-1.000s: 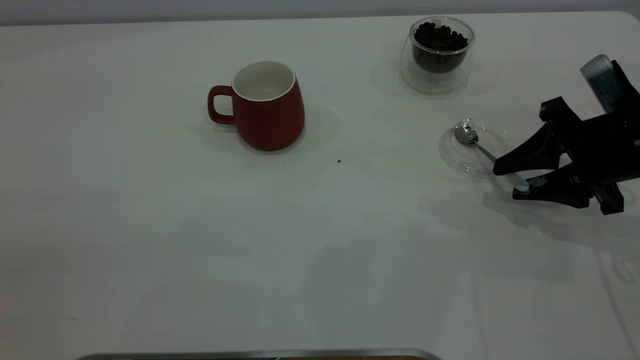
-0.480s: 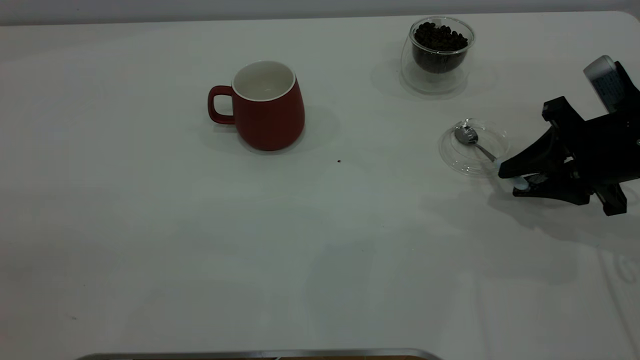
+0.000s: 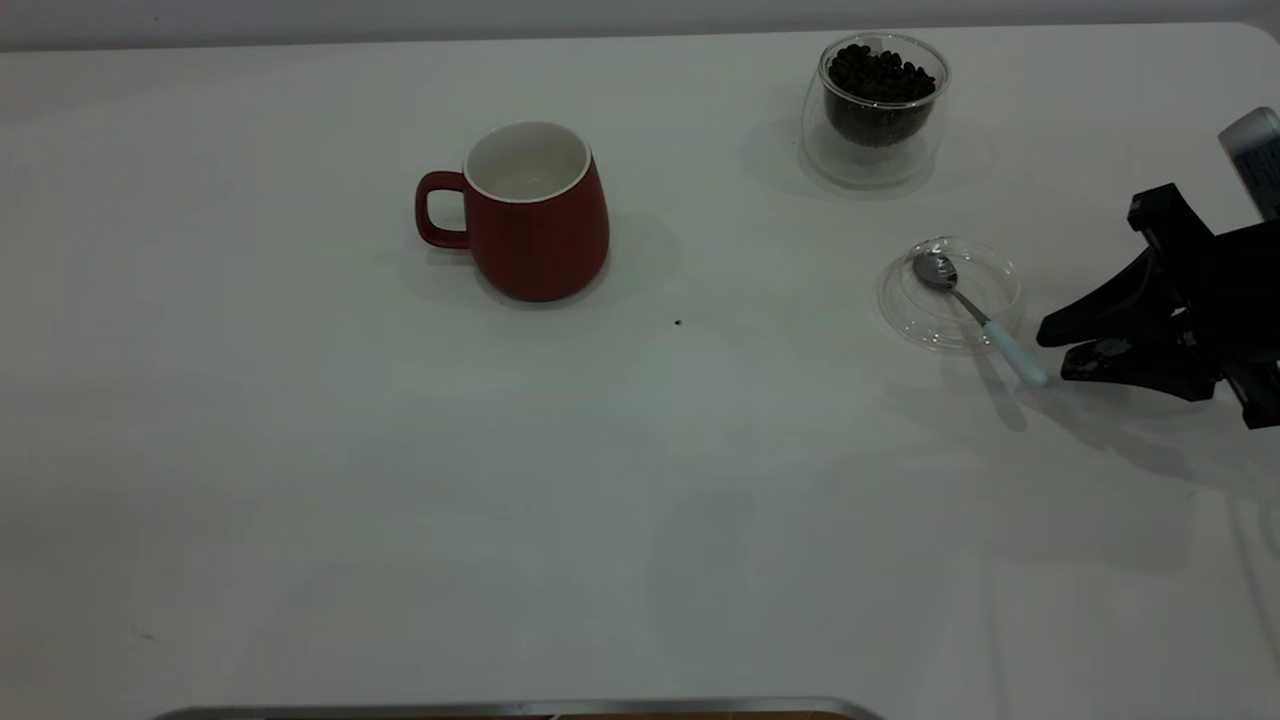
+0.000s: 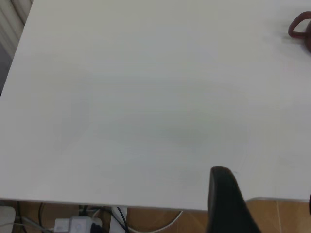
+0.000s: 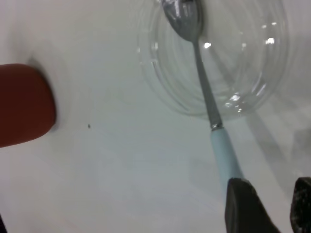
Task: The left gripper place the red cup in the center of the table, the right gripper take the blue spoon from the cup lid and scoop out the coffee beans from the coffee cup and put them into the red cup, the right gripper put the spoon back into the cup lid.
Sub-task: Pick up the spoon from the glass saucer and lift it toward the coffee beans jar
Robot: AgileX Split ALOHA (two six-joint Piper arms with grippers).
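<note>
The black right gripper (image 3: 1050, 355) with two long pointed fingers sits low over the big plain white table (image 3: 400, 480), and its fingers are a little apart with nothing between them. Just in front of the fingertips (image 5: 243, 204) lies the small blue spoon (image 3: 975, 312), with its pale blue handle end almost touching them. The spoon's shiny metal bowl rests inside the small round clear cup lid (image 3: 990, 270), a bit farther from the gripper. Farther off stands the clear glass coffee cup (image 3: 875, 110), full of dark brown coffee beans (image 3: 880, 75). Farthest from the gripper is the dark red cup (image 3: 530, 215) with a loop handle, standing upright near the middle of the table, so that first job looks done. Its white inside looks empty, so I think the scooping is not done yet. The left gripper (image 4: 228, 204) waits at the table edge; it is open.
</note>
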